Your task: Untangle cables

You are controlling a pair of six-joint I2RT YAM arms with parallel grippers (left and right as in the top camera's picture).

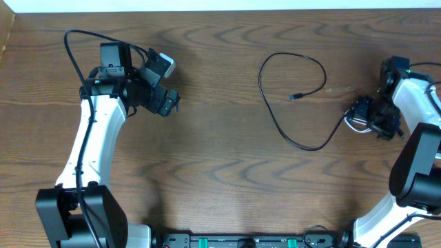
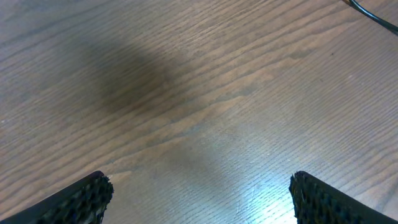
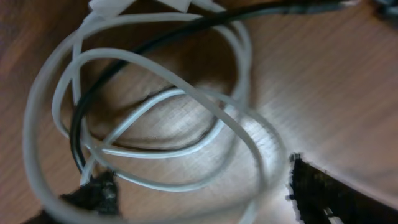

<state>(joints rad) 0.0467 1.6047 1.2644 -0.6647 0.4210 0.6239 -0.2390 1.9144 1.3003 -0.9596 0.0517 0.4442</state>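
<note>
Left fingers (image 2: 81, 202) wide apart above bench (image 2: 217, 93), holding nothing. Right fingers (image 3: 329, 193) apart, straddling coiled white cord (image 3: 155, 152), nothing clamped; black cord (image 3: 76, 124) threads through coil.

Probably a robotics lab: two white robot arms (image 1: 89, 141) fixed at a wood-grain table (image 1: 220, 179).

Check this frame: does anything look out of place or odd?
The white cord lies bunched in loops under the right gripper, with the black cord running through them, a tangle. Nothing else stands out.

Overhead top-down; both wrist views close above table (image 1: 220, 172).
</note>
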